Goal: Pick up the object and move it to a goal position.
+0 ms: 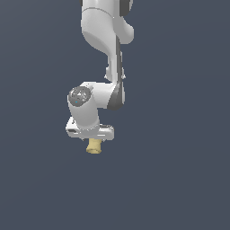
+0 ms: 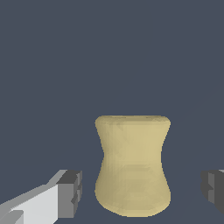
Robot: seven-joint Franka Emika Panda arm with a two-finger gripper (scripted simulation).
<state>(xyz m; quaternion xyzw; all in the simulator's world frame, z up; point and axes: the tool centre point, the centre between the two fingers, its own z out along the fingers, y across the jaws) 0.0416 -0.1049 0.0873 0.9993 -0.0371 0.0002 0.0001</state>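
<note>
The object [image 1: 94, 146] is a small pale tan-yellow spool with a pinched waist and flared ends. In the exterior view it sits just under the white hand of the arm, which covers its upper part. In the wrist view the object [image 2: 132, 166] lies between the two dark finger pads [image 2: 71, 192]. There is a visible gap between it and the pad on each side. My gripper [image 2: 141, 192] is open and straddles the object without touching it.
The white arm [image 1: 108, 54] comes down from the top of the exterior view. The ground [image 1: 179, 179] is a plain dark blue-grey surface with no other objects and no goal marker in view.
</note>
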